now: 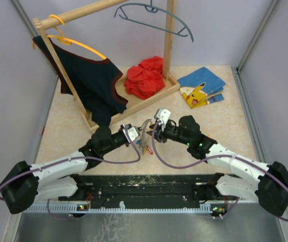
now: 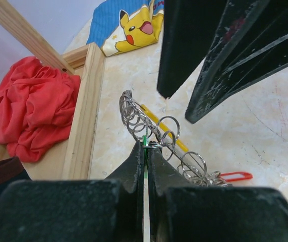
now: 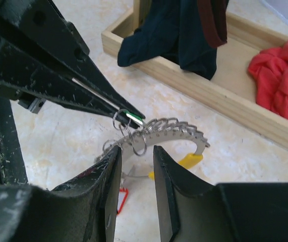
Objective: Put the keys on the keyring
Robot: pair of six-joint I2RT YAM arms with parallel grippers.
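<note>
With the left tool (image 2: 145,147) clamped on seemingly a green-tagged silvery key (image 2: 145,140), the parted right tool (image 3: 136,150) should steady the thin silvery keyring (image 3: 179,132) at its twelve o'clock.

A robotics lab cell: plain lilac panels (image 1: 12,75) box in a beige surface (image 1: 224,121) holding a wooden clothes rack (image 1: 170,45).

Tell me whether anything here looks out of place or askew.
A red garment lies crumpled in a heap on the wooden rack's base instead of hanging, and a Pikachu-print cloth lies rumpled on the table at the far right. Nothing looks spilled or damaged.
</note>
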